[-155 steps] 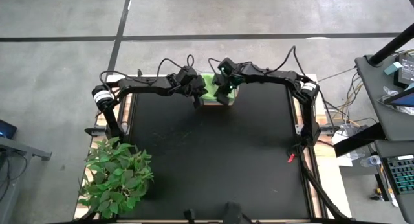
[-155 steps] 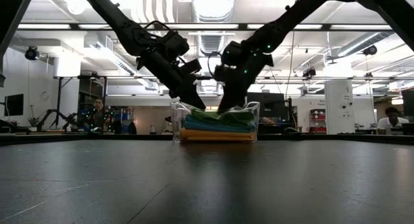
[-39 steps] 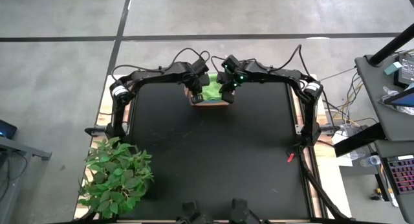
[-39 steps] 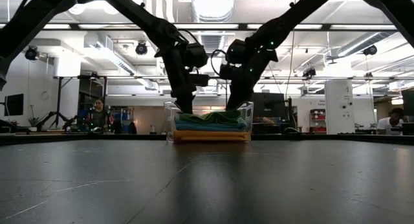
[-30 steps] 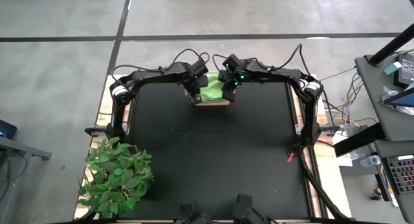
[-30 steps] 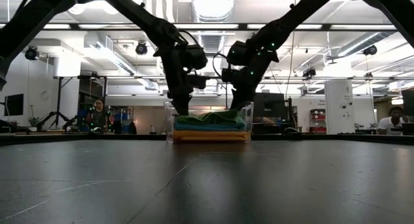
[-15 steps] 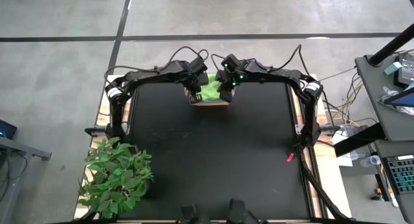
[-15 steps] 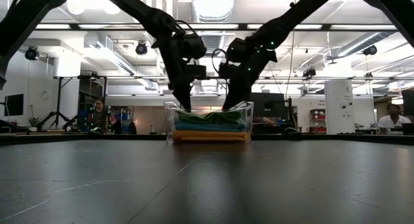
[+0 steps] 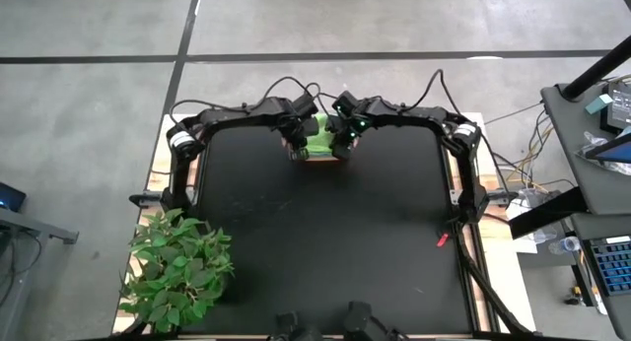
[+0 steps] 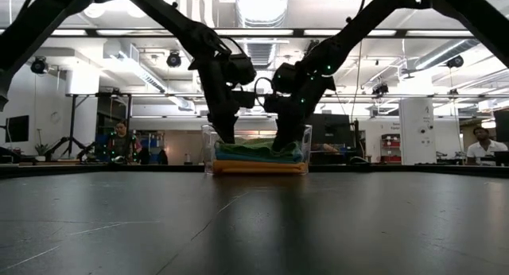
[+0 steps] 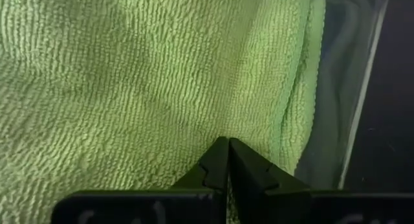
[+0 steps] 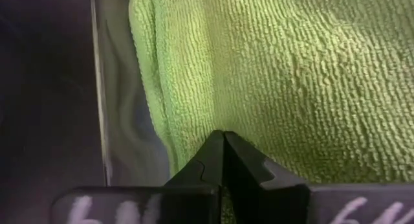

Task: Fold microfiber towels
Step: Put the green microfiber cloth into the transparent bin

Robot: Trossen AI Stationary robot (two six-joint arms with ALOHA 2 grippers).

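Pressing down the folded towels in the clear bin.
Lime green towel atop the stack inside; left pincer and right pincer both pressed together on it, gripping nothing; next, probably lifting out of the bin.

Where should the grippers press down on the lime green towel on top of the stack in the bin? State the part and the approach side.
Press down on the lime green towel near its two opposite side edges, coming straight down from above. It lies flat on top of the stack, and the clear bin walls block any sideways approach. The left gripper and right gripper, both shut, already press down by those edges.
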